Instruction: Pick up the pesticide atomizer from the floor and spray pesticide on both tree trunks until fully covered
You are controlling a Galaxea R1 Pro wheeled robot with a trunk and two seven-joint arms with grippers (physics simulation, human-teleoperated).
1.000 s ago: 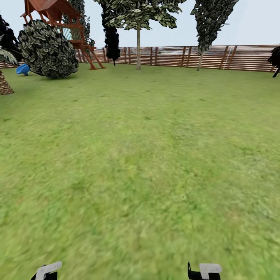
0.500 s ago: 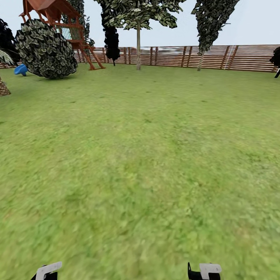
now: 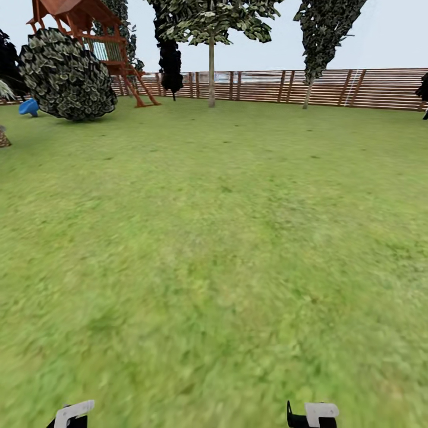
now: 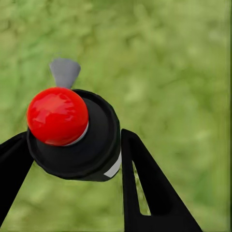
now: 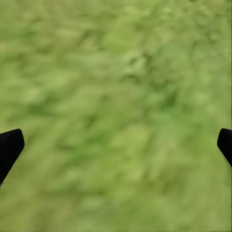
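Note:
The pesticide atomizer, a black body with a glossy red top and a grey nozzle, sits between the two black fingers of my left gripper, which is shut on it above blurry grass. My right gripper is open over bare grass, with just its dark fingertips showing. In the head view, both grippers peek in at the lower edge, left and right. Far ahead by the fence stand two trees, one with a straight pale trunk and one with a leaning trunk.
A wide green lawn stretches ahead to a brown slatted fence. At far left are a round leafy bush, a red wooden play tower, a blue object and a scaly palm base.
The whole head view has shifted: bush, palm base and blue object slide toward the picture's left edge, so the camera has moved. The grippers keep their places in the picture.

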